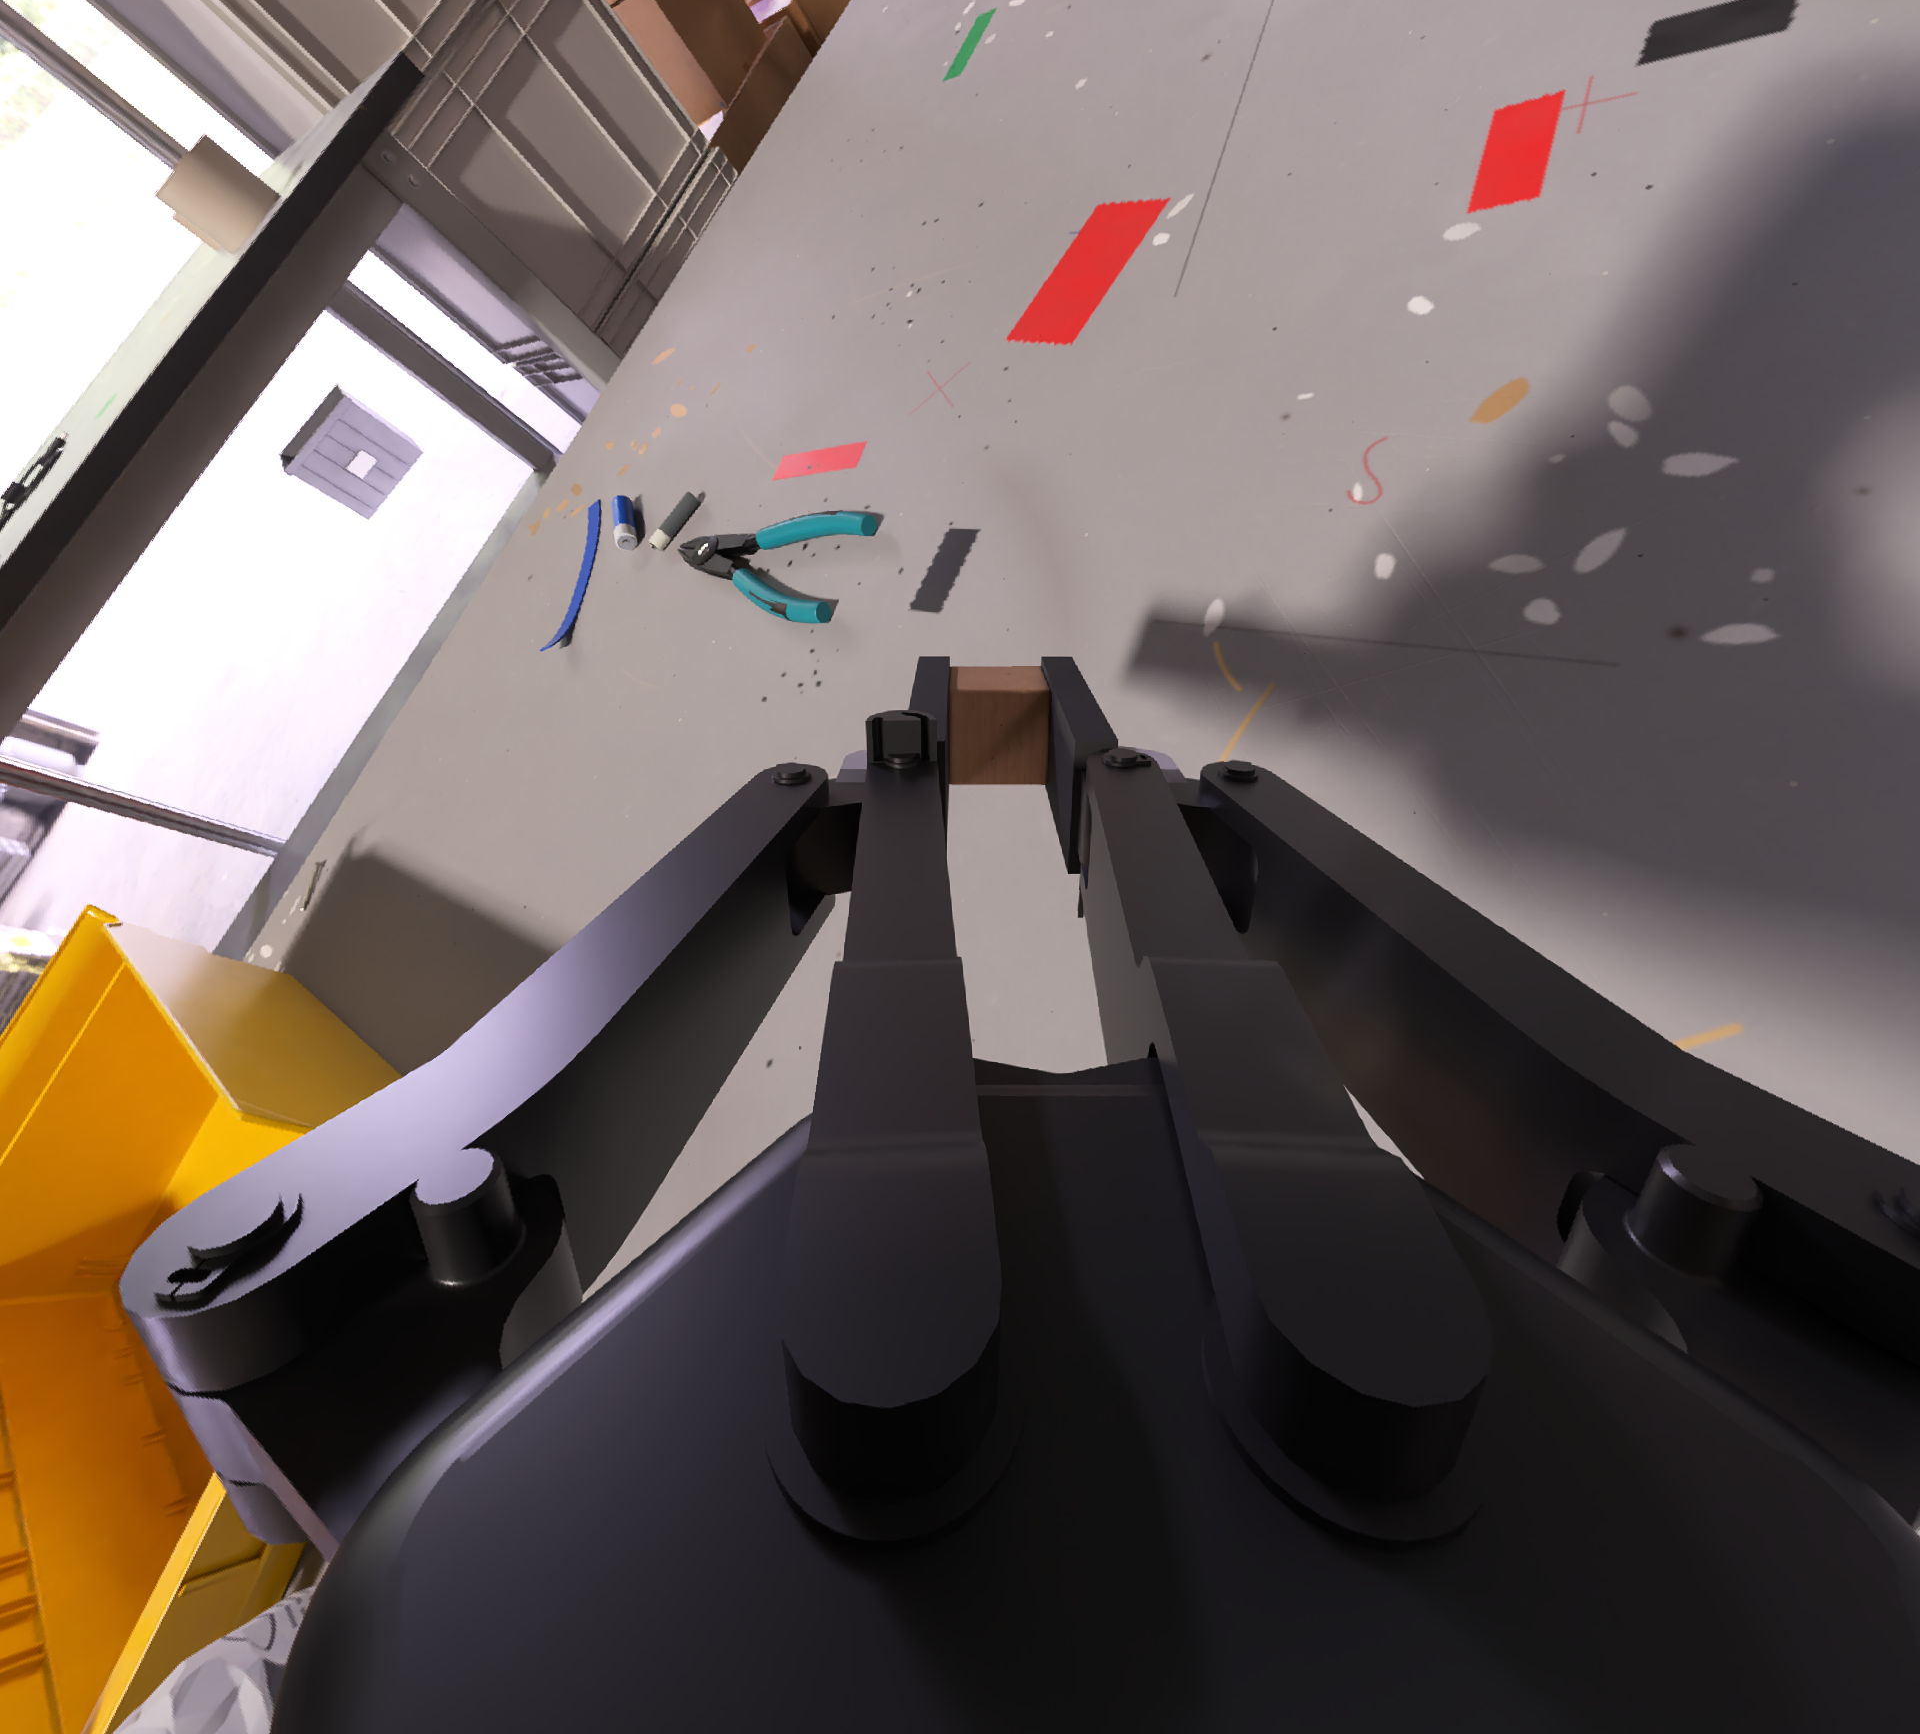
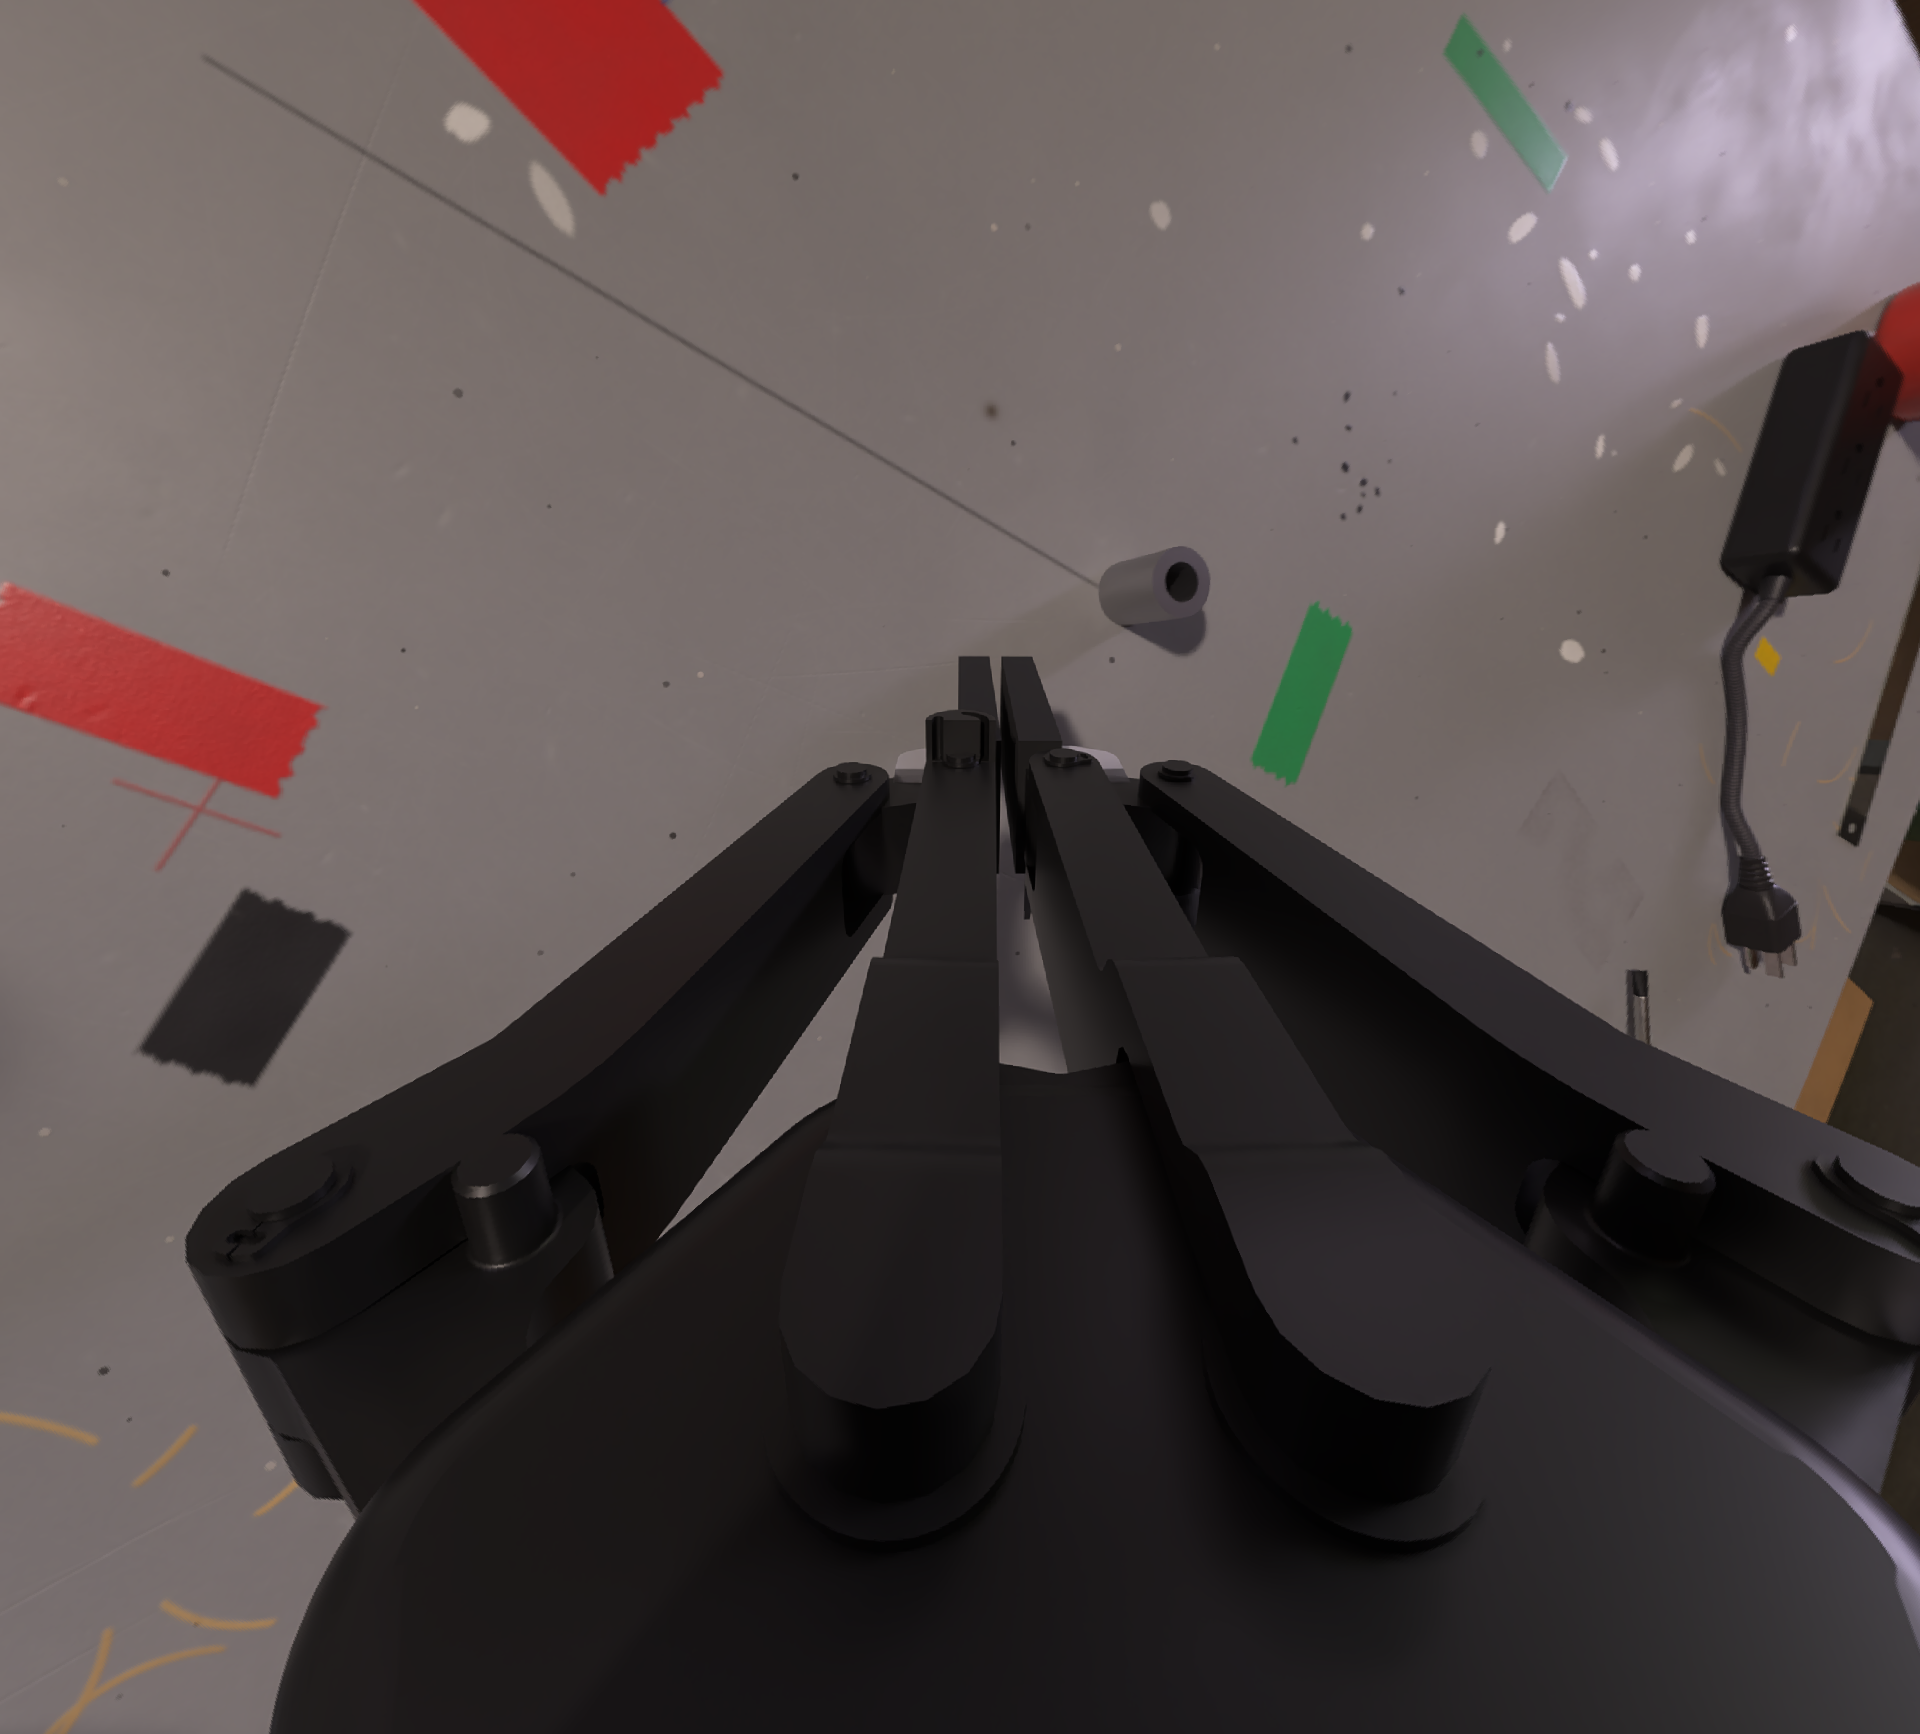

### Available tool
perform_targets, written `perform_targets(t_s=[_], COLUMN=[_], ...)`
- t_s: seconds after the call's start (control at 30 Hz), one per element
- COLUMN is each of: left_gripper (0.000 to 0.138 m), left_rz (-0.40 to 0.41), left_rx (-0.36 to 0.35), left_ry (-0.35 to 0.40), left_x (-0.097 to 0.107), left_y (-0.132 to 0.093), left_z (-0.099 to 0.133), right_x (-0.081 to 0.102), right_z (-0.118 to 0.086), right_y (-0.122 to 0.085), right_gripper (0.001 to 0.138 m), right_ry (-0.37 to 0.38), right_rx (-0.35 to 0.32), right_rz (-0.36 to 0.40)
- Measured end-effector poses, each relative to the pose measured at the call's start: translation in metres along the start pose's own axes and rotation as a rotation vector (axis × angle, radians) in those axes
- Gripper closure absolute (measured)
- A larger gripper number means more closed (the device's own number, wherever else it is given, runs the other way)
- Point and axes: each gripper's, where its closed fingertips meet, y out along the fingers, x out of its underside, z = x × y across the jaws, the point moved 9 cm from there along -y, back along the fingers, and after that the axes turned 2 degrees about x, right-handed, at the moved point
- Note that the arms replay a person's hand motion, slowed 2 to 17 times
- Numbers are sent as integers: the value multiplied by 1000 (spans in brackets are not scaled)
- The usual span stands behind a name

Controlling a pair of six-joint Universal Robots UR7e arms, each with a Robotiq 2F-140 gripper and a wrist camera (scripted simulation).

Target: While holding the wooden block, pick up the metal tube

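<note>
One wooden block (image 1: 997,723) sits clamped between the fingertips of the left gripper (image 1: 1000,682), held above the grey table (image 1: 1351,853) (the arm angled low along its surface). One metal tube (image 2: 1153,591) stands upright on the table, untouched, just ahead and slightly right of the right gripper (image 2: 1000,682), whose fingers are pressed together on nothing and tilt down toward the table. Beside the tube lies one green tape strip (image 2: 1302,695). Farther off in the left wrist view: one pair of teal-handled pliers (image 1: 774,557), one blue battery (image 1: 624,522).
</note>
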Motion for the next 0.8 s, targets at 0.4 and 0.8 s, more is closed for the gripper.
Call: perform_targets(t_s=[0.4,0.8], left_gripper=[115,115], left_rz=[-4,-1], left_rx=[11,14], left_ry=[4,3], left_x=[2,2], left_y=[5,8], left_z=[3,6], right_x=[-9,-24], right_z=[16,33], right_y=[-16,-31], right_gripper=[136,138], right_ry=[43,99], right_rx=[99,161], right_rz=[102,233])
